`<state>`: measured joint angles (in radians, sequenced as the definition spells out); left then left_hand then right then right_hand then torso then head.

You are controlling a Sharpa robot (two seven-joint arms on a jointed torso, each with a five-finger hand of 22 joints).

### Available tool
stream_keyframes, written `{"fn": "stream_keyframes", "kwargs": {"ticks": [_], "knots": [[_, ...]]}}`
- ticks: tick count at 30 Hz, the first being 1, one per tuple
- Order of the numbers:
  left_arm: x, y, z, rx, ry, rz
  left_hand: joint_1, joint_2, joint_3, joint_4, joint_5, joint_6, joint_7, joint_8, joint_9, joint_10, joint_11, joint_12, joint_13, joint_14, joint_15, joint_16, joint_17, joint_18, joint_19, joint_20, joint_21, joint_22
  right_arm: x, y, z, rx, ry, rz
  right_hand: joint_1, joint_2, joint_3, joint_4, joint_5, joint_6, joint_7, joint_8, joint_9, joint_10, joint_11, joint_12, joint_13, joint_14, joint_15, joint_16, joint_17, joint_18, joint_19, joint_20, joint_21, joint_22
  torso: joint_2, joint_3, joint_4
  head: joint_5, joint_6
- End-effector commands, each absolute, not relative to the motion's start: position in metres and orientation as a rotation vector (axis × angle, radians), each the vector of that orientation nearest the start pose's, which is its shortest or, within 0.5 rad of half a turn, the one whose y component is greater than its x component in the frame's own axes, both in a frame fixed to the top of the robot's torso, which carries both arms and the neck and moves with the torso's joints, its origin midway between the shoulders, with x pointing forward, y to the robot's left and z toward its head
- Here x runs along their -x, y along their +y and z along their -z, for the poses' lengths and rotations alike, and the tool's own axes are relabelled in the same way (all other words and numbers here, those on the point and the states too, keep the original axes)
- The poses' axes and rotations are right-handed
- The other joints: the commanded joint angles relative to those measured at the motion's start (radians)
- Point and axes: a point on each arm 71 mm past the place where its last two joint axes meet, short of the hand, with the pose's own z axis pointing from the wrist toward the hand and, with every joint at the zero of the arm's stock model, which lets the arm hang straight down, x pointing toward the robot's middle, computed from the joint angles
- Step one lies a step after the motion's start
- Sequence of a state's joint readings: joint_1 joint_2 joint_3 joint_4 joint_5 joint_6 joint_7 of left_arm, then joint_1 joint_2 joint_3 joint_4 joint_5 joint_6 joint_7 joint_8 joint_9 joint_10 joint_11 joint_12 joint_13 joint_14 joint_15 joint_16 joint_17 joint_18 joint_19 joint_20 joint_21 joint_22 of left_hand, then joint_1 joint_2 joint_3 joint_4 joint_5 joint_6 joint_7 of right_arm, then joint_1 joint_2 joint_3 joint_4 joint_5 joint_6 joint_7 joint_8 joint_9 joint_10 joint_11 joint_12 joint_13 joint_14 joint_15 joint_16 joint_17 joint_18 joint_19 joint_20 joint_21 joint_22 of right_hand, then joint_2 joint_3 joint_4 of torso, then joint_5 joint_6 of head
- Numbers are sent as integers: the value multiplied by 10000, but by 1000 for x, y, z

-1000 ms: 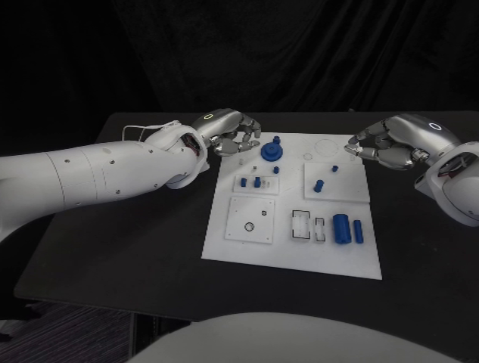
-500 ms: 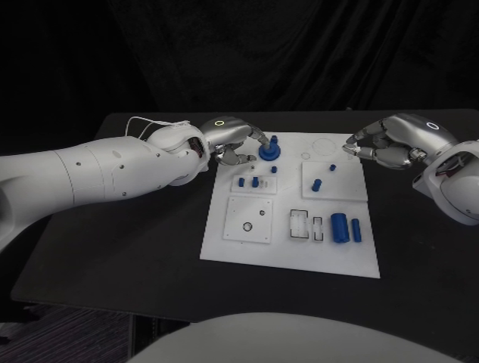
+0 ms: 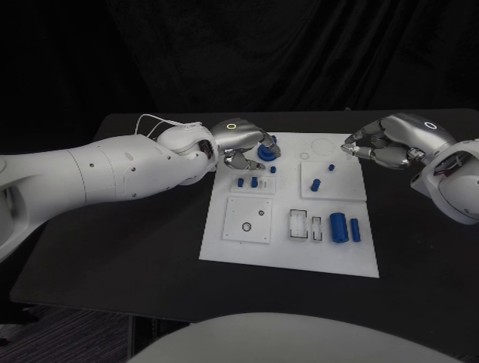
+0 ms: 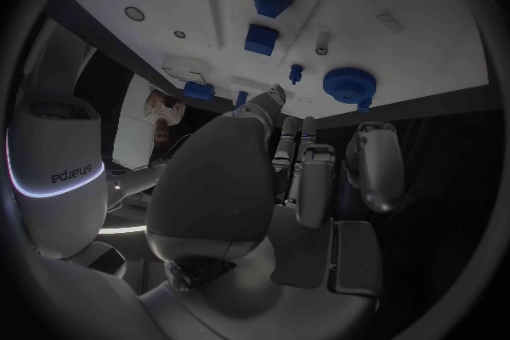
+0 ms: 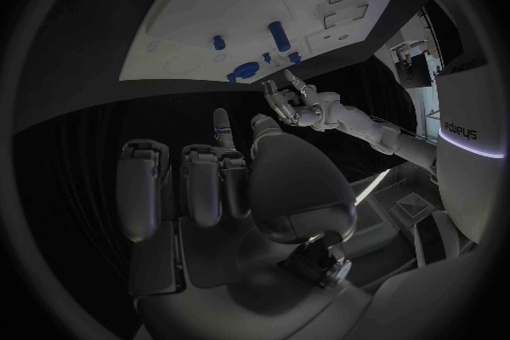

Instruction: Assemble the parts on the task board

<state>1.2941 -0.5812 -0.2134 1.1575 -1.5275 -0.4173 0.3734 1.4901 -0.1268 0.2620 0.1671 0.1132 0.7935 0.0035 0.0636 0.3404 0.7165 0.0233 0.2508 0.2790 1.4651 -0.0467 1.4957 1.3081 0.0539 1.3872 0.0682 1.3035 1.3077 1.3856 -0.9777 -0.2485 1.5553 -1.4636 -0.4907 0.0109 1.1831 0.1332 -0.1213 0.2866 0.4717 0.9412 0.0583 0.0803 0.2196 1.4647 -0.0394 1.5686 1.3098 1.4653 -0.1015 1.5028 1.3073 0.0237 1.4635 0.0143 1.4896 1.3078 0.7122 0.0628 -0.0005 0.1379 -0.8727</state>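
Observation:
The white task board (image 3: 288, 253) lies mid-table. A round blue gear-like part (image 3: 268, 152) stands near its far left corner. My left hand (image 3: 243, 141) is right beside that part, fingers half curled and empty; in the left wrist view the gear-like part (image 4: 348, 85) sits just beyond the fingertips (image 4: 314, 155). My right hand (image 3: 390, 144) hovers at the board's far right edge with its fingers drawn in. In the right wrist view nothing appears pinched between thumb and finger of the right hand (image 5: 234, 178).
Small blue blocks (image 3: 254, 182) stand in the upper left plate and a short peg (image 3: 317, 184) lies in the upper right plate. Two larger blue cylinders (image 3: 338, 226) lie at the board's near right. The black table (image 3: 119, 227) spreads wide to the left.
My left hand has moved right along the board's far edge, up to the round blue part. The right hand has held its place.

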Motion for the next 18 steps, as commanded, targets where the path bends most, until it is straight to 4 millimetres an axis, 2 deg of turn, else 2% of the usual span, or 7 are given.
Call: {"fn": "stream_keyframes", "kwargs": {"ticks": [1, 4, 6, 12, 18], "knots": [[-524, 145, 204, -6778, 14986, 8161, -109, 61, -118, 23, -35, 148, 36, 85, -96, 286, 64, 182, -45, 342, 81, 67, 1294, 62, 136, 26, 93, 1811, -478, -257, 156, 2369, 14972, -5653, 93, -33, 42, -17, 41, 39, 6, -62, -13, 1061, 58, 22, 2610, 770, 70, -35, 1119, -16, 674, 44, -37, 2338, 11, -3, -10, -12, 1], [-526, 142, 206, -6735, 15204, 8062, -121, 77, -182, 41, -44, 262, 98, 113, -153, 448, 132, 279, -67, 362, 108, 82, 1303, 55, 188, 50, 125, 1823, -478, -257, 156, 2374, 14979, -5658, 94, -34, 41, -15, 40, 40, 6, -63, -13, 1061, 57, 22, 2610, 769, 70, -37, 1115, -16, 675, 44, -34, 2339, 2, -10, 7, -35, 1], [-526, 141, 207, -6722, 15282, 8027, -108, 90, -226, 41, -11, 264, 12, 86, -227, 609, 197, 381, -68, 372, 144, 88, 1296, 54, 221, 82, 131, 1826, -478, -257, 156, 2377, 14983, -5660, 94, -34, 41, -15, 40, 40, 6, -63, -13, 1061, 57, 22, 2610, 769, 70, -37, 1115, -16, 675, 44, -34, 2339, 8, -3, 3, -33, 1], [-527, 134, 209, -6748, 15343, 8063, -15, 114, -226, -8, 180, 280, -10, 71, -313, 745, 210, 486, -59, 375, 164, 90, 1282, 57, 240, 111, 116, 1825, -478, -257, 156, 2376, 15000, -5649, 94, -34, 41, -15, 40, 40, 6, -63, -13, 1061, 57, 22, 2610, 769, 70, -37, 1115, -16, 675, 44, -34, 2339, 8, -8, 4, -33, 1], [-526, 126, 212, -7074, 15220, 7971, 249, 108, -67, -173, 859, 482, 20, 130, -441, 976, 215, 691, 23, 384, 170, 108, 1281, 60, 266, 130, 98, 1830, -478, -256, 156, 2391, 15009, -5666, 94, -34, 41, -15, 40, 40, 6, -63, -13, 1061, 57, 22, 2610, 769, 70, -37, 1115, -16, 675, 44, -34, 2339, -4, -4, -5, -18, 1]]}}
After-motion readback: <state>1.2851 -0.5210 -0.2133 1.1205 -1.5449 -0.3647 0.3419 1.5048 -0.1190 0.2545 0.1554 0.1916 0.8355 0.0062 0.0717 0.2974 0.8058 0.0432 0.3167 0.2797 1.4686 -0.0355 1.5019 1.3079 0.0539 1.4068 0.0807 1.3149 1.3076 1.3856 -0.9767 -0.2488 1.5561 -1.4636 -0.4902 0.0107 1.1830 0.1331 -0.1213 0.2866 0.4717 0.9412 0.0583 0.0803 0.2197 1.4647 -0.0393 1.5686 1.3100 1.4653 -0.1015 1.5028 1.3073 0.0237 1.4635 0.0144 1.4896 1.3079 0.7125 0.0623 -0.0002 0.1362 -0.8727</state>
